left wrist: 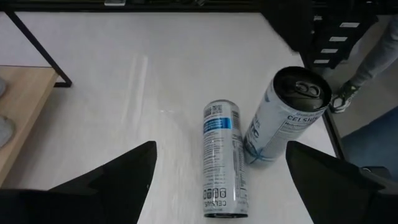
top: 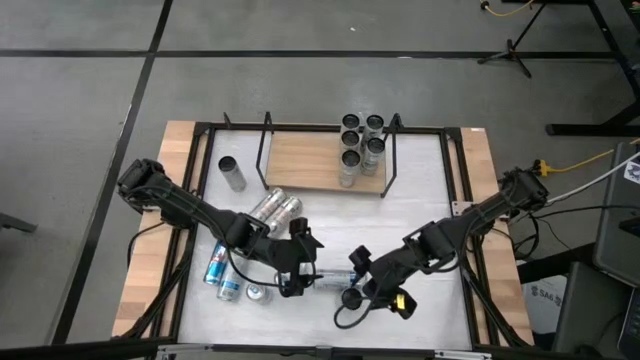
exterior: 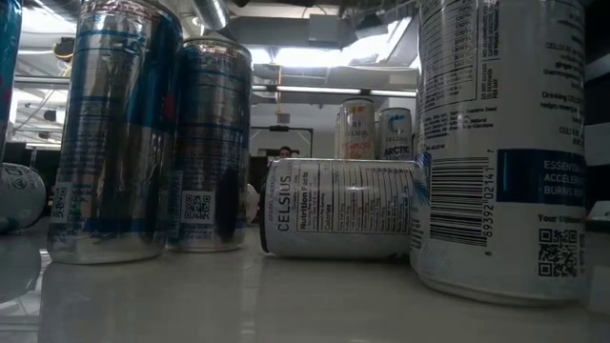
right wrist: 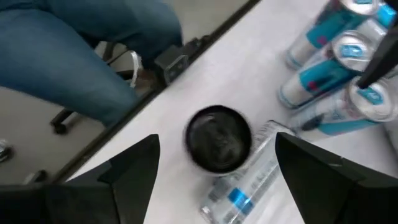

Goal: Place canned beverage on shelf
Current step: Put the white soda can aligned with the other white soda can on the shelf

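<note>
Both the left gripper (top: 300, 262) and right gripper (top: 362, 277) hover spread wide, grasping nothing, over a lying can (top: 333, 279) and an upright can (top: 351, 298) near the table's (top: 420, 210) front edge, while the shelf (top: 310, 160) at the far side holds five upright cans (top: 361, 145).

high view looks straight down; low view sits at tabletop level; both wrist views share one lying can (left wrist: 221, 158).

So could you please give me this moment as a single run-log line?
left hand: open, over lying can | right hand: open, over upright can | shelf: five cans
</note>
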### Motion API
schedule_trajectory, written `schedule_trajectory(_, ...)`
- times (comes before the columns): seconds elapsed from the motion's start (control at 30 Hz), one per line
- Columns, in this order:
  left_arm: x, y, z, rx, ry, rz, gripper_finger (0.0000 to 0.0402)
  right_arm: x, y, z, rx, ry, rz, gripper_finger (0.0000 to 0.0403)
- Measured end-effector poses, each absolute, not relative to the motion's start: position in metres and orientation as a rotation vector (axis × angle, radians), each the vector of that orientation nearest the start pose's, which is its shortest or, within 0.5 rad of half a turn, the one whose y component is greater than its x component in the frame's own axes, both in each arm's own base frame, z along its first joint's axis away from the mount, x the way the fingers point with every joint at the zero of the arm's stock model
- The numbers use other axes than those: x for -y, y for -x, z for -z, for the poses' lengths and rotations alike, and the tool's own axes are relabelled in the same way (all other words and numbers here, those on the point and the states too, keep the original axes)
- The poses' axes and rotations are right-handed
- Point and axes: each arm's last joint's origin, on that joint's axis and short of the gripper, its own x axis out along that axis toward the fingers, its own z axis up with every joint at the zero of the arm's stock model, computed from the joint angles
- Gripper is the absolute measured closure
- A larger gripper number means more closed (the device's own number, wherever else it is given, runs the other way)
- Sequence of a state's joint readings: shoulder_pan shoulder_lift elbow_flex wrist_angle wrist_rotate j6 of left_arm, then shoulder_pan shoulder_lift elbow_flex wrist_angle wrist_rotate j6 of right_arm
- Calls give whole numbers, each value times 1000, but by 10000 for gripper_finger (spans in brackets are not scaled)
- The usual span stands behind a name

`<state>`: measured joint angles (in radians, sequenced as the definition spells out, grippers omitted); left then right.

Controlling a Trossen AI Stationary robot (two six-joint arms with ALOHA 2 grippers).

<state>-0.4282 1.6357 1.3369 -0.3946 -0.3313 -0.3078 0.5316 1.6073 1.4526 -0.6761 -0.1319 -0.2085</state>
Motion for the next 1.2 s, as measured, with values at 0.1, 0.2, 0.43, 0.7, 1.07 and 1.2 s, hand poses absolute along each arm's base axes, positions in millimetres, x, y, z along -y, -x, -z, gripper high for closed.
schedule_trajectory(0.1,142,-334,-291,-649,40,-8,53,-178,-299,-312,-741,368,-677,93)
schedule_trajectory(0.2,142,-334,-291,-648,44,-9,53,-178,-300,-307,-735,376,-667,93)
schedule_trajectory(0.43,142,-334,-291,-644,45,-8,53,-179,-298,-292,-756,371,-690,93)
schedule_trajectory(0.7,142,-334,-291,-644,46,-8,53,-179,-300,-286,-732,375,-670,93)
schedule_trajectory(1.07,142,-334,-291,-643,46,-8,53,-180,-301,-267,-674,363,-669,93)
schedule_trajectory(1.2,142,-334,-291,-644,47,-9,53,-180,-301,-263,-661,352,-688,93)
